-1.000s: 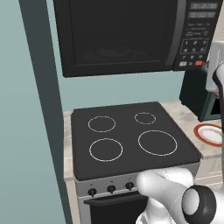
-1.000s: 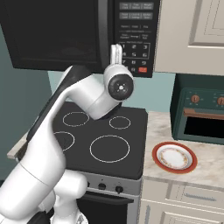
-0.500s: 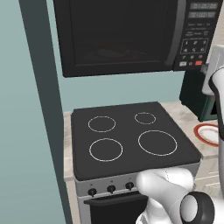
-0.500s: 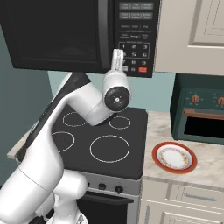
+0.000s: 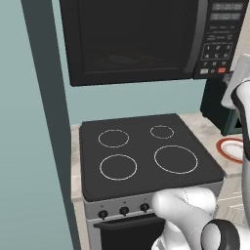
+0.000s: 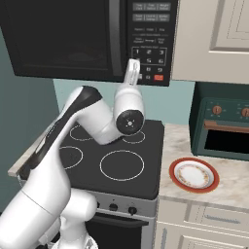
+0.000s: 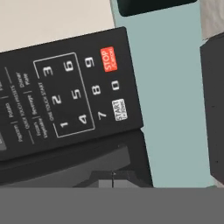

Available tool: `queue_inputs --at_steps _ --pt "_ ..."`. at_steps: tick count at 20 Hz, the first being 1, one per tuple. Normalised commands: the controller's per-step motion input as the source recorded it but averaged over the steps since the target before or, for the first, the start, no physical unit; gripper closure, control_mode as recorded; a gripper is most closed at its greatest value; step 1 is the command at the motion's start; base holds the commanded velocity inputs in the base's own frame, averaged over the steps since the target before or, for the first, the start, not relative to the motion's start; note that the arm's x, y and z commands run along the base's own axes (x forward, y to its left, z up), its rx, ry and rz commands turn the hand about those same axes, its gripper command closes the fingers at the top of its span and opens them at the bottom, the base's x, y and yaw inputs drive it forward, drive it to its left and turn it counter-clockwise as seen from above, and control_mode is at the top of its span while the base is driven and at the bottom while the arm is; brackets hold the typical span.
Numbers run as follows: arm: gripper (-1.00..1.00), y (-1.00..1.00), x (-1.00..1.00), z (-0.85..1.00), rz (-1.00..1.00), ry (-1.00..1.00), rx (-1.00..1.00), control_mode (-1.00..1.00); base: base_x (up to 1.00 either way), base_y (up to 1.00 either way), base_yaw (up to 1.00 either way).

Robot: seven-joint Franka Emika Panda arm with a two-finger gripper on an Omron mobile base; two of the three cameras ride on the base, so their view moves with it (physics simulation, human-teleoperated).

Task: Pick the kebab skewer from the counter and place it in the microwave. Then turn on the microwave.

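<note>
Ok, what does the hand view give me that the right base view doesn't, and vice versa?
Hand view: readable labels on the keypad, with the white START key and red STOP key. Right base view: the shut gripper up at the keypad, plus the stovetop, plate and toaster oven. Both: the microwave keypad.

The microwave (image 5: 132, 41) is seen at the top, with its door closed and its keypad (image 5: 220, 39) at the right side. Below it, the black stovetop (image 5: 146, 154) with four rings is the top of a stove. A white plate with a red rim (image 5: 234, 149) is partly seen at the right edge, near a dark green toaster oven (image 5: 217, 107).
</note>
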Motion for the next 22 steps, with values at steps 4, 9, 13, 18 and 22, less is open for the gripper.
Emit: queue_inputs --at_steps 4,9,13,18,22 --pt "1.0 0.0 0.09 -0.04 -0.02 -0.04 0.08 -1.0 0.0 0.0 0.0" --pt "1.0 0.0 0.1 -0.07 -0.02 -0.03 0.07 -1.0 0.0 0.0 0.0" --pt "1.0 0.0 0.13 -0.11 -0.02 0.0 0.06 -1.0 0.0 0.0 0.0" --pt "1.0 0.0 0.14 -0.04 -0.02 -0.01 0.06 -1.0 0.0 0.0 0.0" --pt "1.0 0.0 0.15 -0.03 -0.03 0.0 0.06 -1.0 0.0 0.0 0.0"
